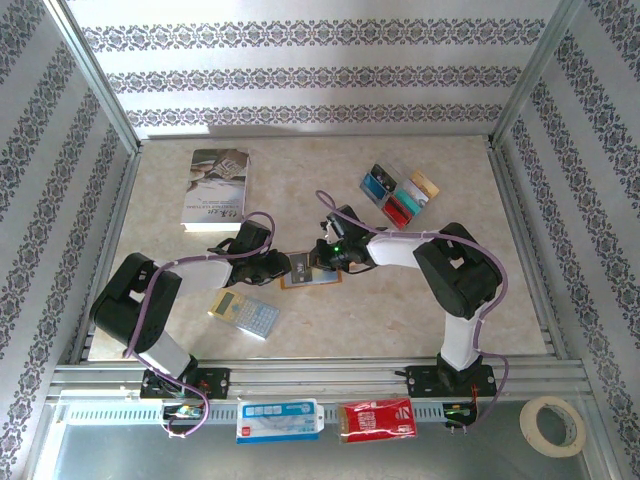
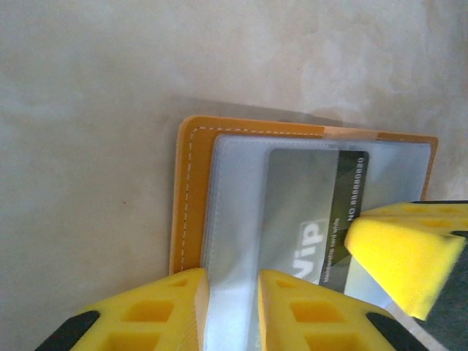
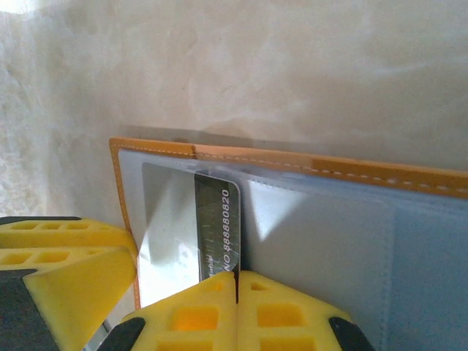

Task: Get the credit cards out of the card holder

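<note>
One book [image 1: 215,185] and one calculator [image 1: 245,315] are sitting on the left, untouched. My left fingers [image 2: 281,311] are standing slightly apart, resting on the one open orange card holder [image 1: 303,280], mid-front on the table [image 1: 360,320]. My right fingers [image 3: 248,311] are pinching shut on the dark VIP card [image 2: 344,190], which is sitting partway out of its clear sleeve. At least five loose cards [image 1: 400,195], as I'm counting them, are lying back right, already out. I'm judging it mostly done, with this one card left.
</note>
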Robot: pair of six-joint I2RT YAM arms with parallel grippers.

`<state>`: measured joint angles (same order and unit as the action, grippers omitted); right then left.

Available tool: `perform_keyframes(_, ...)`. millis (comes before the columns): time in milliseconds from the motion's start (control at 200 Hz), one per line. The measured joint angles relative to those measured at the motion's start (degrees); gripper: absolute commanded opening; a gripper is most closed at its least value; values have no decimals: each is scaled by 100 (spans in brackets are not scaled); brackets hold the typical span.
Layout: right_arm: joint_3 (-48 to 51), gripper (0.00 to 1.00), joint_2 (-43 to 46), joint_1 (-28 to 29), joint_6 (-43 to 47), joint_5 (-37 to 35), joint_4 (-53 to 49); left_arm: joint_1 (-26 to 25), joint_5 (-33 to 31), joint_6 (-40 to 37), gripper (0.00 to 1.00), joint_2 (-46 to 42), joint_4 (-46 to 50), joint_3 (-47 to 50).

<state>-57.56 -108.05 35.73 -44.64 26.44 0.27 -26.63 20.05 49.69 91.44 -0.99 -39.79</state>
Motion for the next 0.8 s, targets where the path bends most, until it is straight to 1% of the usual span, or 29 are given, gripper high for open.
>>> perform_keyframes(175, 0, 7, 24, 0, -2, 0, 0, 0, -44, -122, 27, -26, 188, -107)
perform_keyframes(340, 0, 7, 24, 0, -2, 0, 0, -13, -129, -238, 25, -245, 450, -229)
perform_keyframes(490, 0, 7, 24, 0, -2, 0, 0, -57, -114, -293, 24, -293, 463, -376)
perform_keyframes(799, 0, 7, 26, -11, -2, 2, 0, -151, -37, -328, 23, 299, 455, -553)
